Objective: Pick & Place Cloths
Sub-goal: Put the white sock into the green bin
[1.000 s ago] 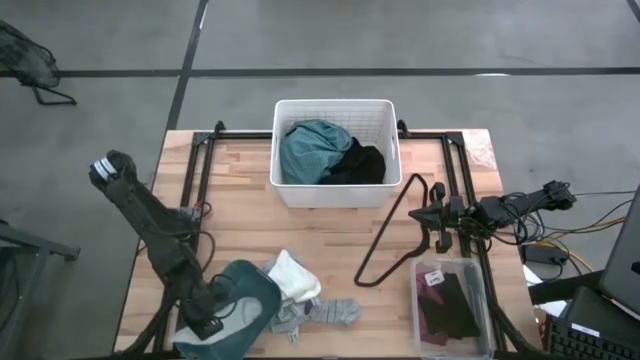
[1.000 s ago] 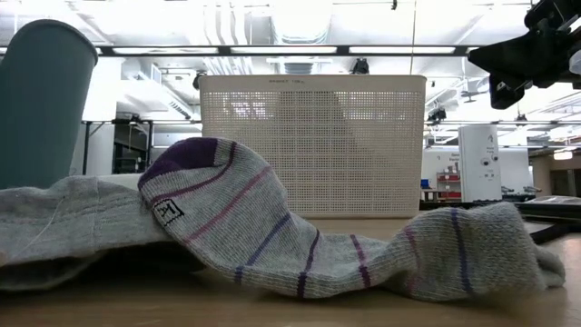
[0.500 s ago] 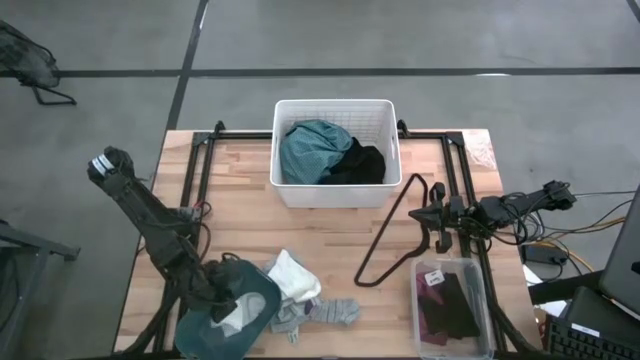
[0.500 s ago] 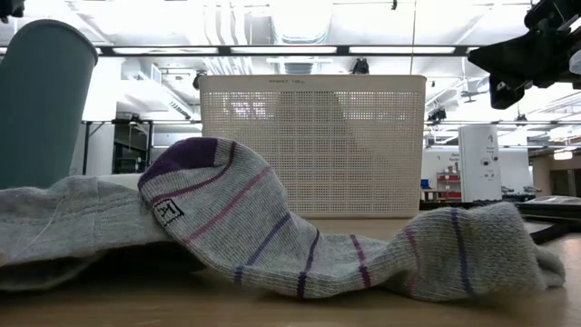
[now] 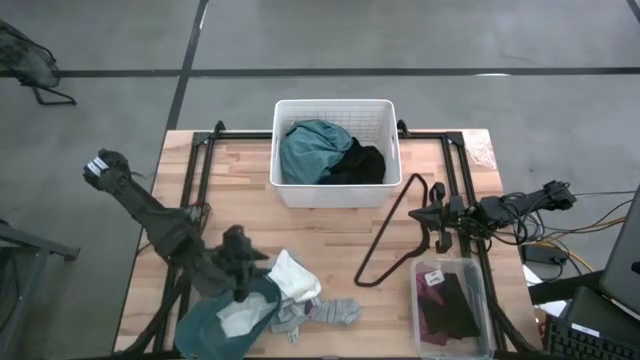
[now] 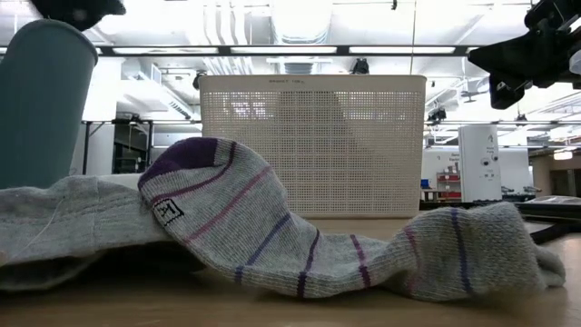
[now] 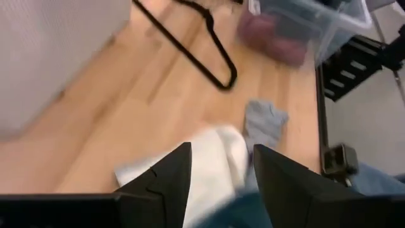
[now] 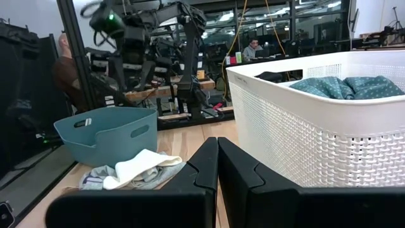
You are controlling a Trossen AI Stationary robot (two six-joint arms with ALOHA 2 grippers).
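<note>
My left gripper point(image 5: 240, 268) stands open over the far rim of the teal bin point(image 5: 205, 322), holding nothing. In its wrist view point(image 7: 221, 149) the white cloth point(image 7: 218, 158) lies beyond the fingers. A pale cloth point(image 5: 236, 320) lies inside the bin. The white cloth point(image 5: 293, 277) and a grey striped sock point(image 5: 322, 312) rest on the table beside the bin. A teal cloth point(image 5: 312, 150) and a black one point(image 5: 362, 165) fill the white basket point(image 5: 336, 106). My right gripper point(image 5: 437, 218) waits shut at the table's right side.
A black hanger point(image 5: 392, 232) lies between the basket and a clear box point(image 5: 455, 305) that holds dark and maroon cloths. The striped sock point(image 6: 300, 238) fills the low view's foreground. Bare wood lies left of the basket.
My left gripper has come up out of the teal bin and gone toward the table's far edge and a little to the right. A pale cloth now lies in the bin where the gripper was. The other cloths and my right arm have kept still.
</note>
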